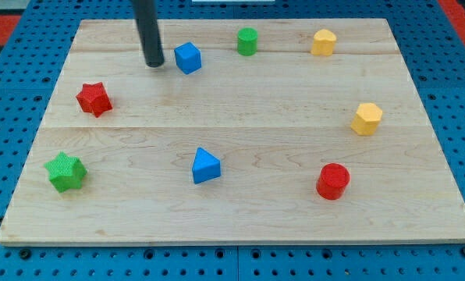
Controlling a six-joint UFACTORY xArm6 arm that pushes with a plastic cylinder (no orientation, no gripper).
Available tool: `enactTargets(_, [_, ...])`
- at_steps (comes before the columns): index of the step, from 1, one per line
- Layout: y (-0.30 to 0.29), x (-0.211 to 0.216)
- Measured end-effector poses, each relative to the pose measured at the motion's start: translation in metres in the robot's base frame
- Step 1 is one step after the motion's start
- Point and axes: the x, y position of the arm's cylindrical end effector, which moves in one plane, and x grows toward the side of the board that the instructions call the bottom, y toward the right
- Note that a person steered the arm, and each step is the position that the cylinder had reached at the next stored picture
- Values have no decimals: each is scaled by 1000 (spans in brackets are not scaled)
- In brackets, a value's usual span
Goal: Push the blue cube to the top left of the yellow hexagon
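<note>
Jaws: none fitted; the arm ends in a dark rod, so no released or clenched state applies. My tip (154,64) rests on the surface (248,101) near the view's top left, just beside the blue cube (187,58) on that cube's left; whether the two touch cannot be told, though a narrow strip of wood appears between them.

Blue cube: upper part of the surface, left of centre. Green cylinder (247,40) stands to its right, slightly higher in the view. One yellow block (323,42), looking heart-like, lies further right along the same top row. Yellow hexagon (367,119) sits near the view's right edge at mid-height, well apart from the blue cube.

Red star (94,99) lies at the view's left, below and left of my tip. Green star (65,172) occupies the lower left. Blue triangle (205,166) lies at lower centre. Red cylinder (332,181) stands at lower right, below and left of the yellow hexagon.
</note>
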Motion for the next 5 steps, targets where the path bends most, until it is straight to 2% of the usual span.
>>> enactTargets(1, [23, -19])
enactTargets(2, [73, -14])
enactTargets(3, [100, 21])
enactTargets(5, [185, 61])
